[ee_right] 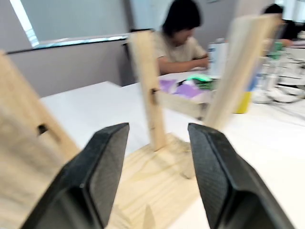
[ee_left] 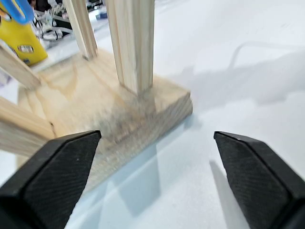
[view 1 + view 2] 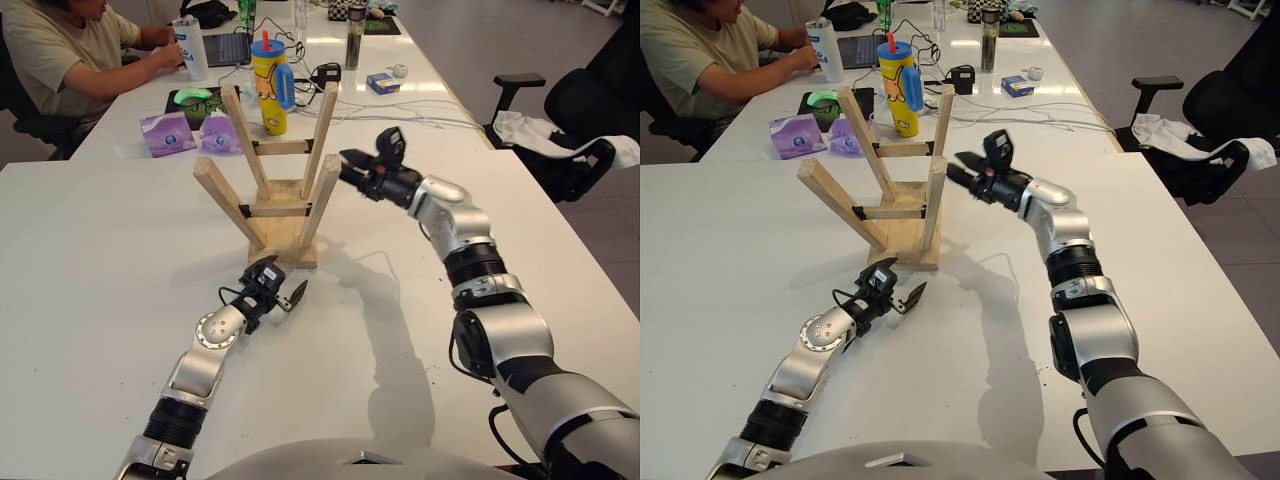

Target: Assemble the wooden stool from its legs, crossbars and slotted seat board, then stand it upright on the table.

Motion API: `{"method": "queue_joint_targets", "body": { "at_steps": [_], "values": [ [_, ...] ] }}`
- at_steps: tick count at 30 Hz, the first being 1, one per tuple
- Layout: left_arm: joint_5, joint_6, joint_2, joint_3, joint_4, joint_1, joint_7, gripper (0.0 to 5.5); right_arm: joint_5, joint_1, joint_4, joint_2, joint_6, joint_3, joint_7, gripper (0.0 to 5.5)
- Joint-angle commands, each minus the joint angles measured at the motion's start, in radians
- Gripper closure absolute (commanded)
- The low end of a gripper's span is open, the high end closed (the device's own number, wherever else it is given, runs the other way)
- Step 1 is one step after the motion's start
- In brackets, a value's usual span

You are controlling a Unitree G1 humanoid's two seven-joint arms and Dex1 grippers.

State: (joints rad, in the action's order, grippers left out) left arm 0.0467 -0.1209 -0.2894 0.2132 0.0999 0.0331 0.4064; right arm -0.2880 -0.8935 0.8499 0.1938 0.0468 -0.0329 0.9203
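Observation:
The wooden stool (image 3: 268, 185) rests upside down on the white table (image 3: 90, 260), its seat board (image 3: 288, 247) down and its legs, joined by crossbars (image 3: 281, 147), pointing up. My left gripper (image 3: 285, 280) lies low on the table just in front of the seat board (image 2: 95, 105), open, its fingers (image 2: 52, 176) apart with nothing between them. My right gripper (image 3: 365, 155) hovers open beside the upper end of the stool's right leg (image 3: 325, 180). In the right wrist view its fingers (image 1: 90, 181) frame a leg (image 1: 147, 90) and the seat board (image 1: 152, 181) farther off.
A yellow cup (image 3: 270, 85), purple packets (image 3: 168, 133) and a laptop (image 3: 228, 47) stand on the table behind the stool, where a person sits. An office chair (image 3: 580, 130) is at the right. Bare tabletop (image 3: 560, 230) spreads to both sides of the stool.

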Motion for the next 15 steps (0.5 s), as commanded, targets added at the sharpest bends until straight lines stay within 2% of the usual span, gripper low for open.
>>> {"method": "queue_joint_targets", "body": {
  "at_steps": [1,4,8,15],
  "values": [
    [0.028,-0.029,-0.035,-0.010,0.021,0.135,-0.026,1.10,0.016,-0.024,0.077,-0.028,-0.069,-0.004,0.108,3.21],
    [0.067,-0.015,-0.056,-0.046,-0.040,0.152,-0.079,1.10,0.016,-0.012,0.069,-0.032,-0.093,-0.015,0.199,3.21],
    [0.066,0.006,-0.067,-0.162,-0.108,0.145,-0.183,1.10,0.030,0.033,-0.014,-0.059,-0.103,-0.072,0.309,3.21],
    [0.077,0.007,-0.116,-0.217,-0.258,0.065,-0.212,1.10,0.060,0.130,-0.203,-0.158,-0.058,-0.194,0.321,3.21]
  ]
}}
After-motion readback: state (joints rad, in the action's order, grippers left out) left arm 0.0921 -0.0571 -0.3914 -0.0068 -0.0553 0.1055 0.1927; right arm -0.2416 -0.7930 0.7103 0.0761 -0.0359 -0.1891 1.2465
